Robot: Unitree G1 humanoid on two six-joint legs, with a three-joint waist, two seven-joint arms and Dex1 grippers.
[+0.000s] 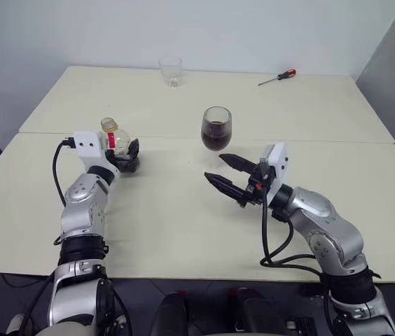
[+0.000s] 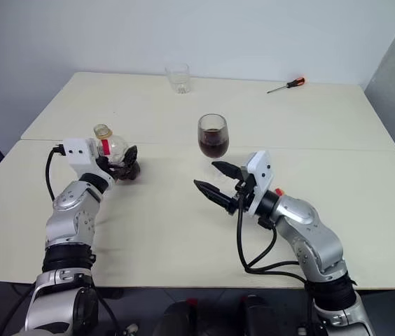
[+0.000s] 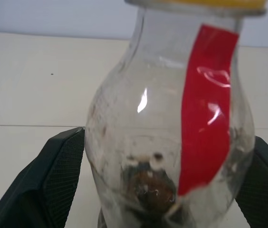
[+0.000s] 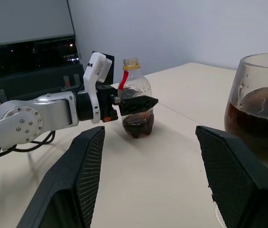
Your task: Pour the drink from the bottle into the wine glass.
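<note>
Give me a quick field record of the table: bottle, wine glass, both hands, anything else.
bottle: upright on table, about a third full, dark drink at bottom
left hand: fingers either side of bottle, spread apart
wine glass: upright, roughly half full of dark drink
right hand: open, empty, near glass
tumbler: far edge, empty
screwdriver: far right

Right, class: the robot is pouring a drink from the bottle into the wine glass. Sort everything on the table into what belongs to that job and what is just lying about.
Part of the job:
- bottle, upright between the left end effector's fingers
- wine glass
- drink, dark, in the glass

Just lying about:
- tumbler, at the far edge
- screwdriver, far right
</note>
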